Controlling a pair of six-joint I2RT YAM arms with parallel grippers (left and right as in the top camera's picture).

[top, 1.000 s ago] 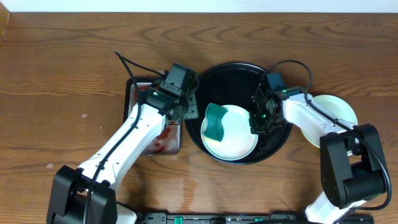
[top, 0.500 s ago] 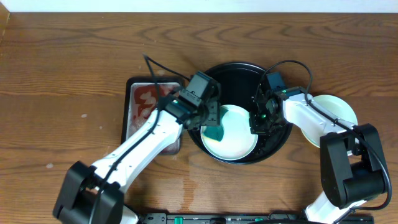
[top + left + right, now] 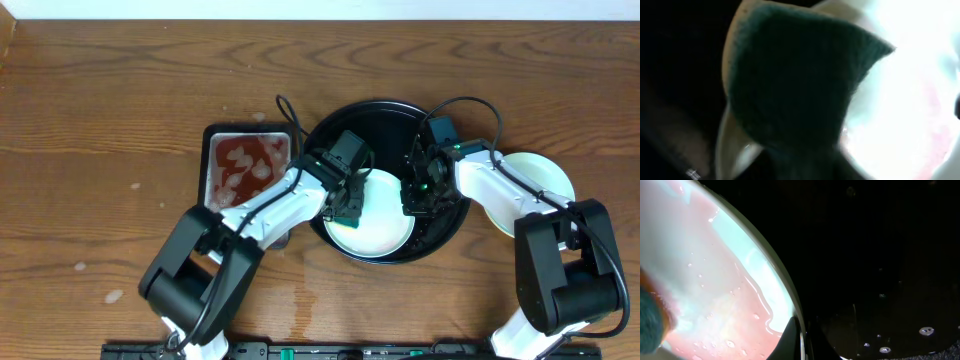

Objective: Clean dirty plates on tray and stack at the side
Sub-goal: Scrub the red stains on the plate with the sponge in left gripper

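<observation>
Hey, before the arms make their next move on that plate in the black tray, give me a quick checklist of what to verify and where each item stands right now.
1. Right pincer on the plate rim: ok, the rim sits between its fingers.
2. Sponge in contact with the plate: ok, it lies on it.
3. Left pincer gripping the sponge: cannot tell, its fingers are hidden.
4. Plate wiped clean: not ok, a pink sauce film shows.
5. Plate inside the tray: ok.
</observation>
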